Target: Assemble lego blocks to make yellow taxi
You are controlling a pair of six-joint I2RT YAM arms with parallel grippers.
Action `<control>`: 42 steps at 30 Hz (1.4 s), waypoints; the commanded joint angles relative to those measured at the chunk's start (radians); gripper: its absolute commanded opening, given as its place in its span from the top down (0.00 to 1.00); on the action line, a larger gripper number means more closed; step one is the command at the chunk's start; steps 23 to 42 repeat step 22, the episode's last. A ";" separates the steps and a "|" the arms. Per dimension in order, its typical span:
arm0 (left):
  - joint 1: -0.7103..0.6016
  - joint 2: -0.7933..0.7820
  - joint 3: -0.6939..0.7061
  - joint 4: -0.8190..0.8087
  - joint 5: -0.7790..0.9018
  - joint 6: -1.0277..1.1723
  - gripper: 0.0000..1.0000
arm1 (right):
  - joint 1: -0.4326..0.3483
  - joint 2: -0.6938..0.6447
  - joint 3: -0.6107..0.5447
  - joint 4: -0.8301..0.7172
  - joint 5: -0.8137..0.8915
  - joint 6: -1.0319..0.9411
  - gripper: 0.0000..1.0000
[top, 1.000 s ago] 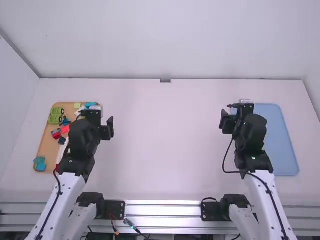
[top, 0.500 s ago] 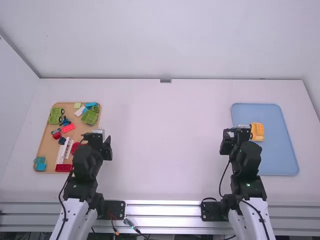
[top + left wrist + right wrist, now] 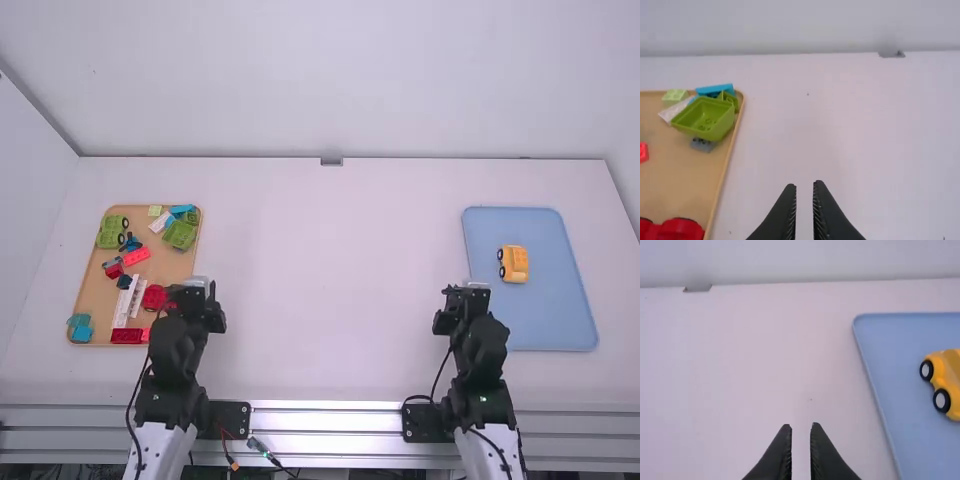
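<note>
My left gripper [image 3: 198, 300] is held over the tray's right edge; in the left wrist view the left gripper [image 3: 805, 186] stands slightly open, its fingers parallel and holding nothing. The right gripper [image 3: 462, 300] is to the left of the blue tray's near part; in the right wrist view the right gripper [image 3: 801, 428] has a similar narrow gap, nothing between its fingers. A yellow car with black wheels [image 3: 515, 264] rests in the blue tray. It appears as a yellow car [image 3: 950, 375] at the right wrist view's edge, two wheels showing.
At left, a tan tray [image 3: 95, 290] holds several loose blocks, among them a green tub [image 3: 180, 234], a green wheeled piece [image 3: 112, 232] and a dark red block [image 3: 127, 336]. The blue tray [image 3: 560, 310] lies at right. A wall stands behind the table [image 3: 330, 260].
Both arms have drawn back toward their bases, and the right one has left the blue tray. The yellow car and several blocks are uncovered as a result.
</note>
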 commanded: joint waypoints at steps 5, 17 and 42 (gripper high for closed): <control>0.001 -0.091 -0.010 -0.004 -0.002 -0.006 0.98 | 0.003 -0.104 -0.012 -0.004 0.004 0.003 0.99; 0.001 -0.189 -0.010 -0.004 -0.002 -0.006 1.00 | 0.003 -0.238 -0.012 -0.004 0.004 0.003 1.00; 0.001 -0.189 -0.010 -0.004 -0.002 -0.006 1.00 | 0.003 -0.263 -0.012 -0.004 0.004 0.003 1.00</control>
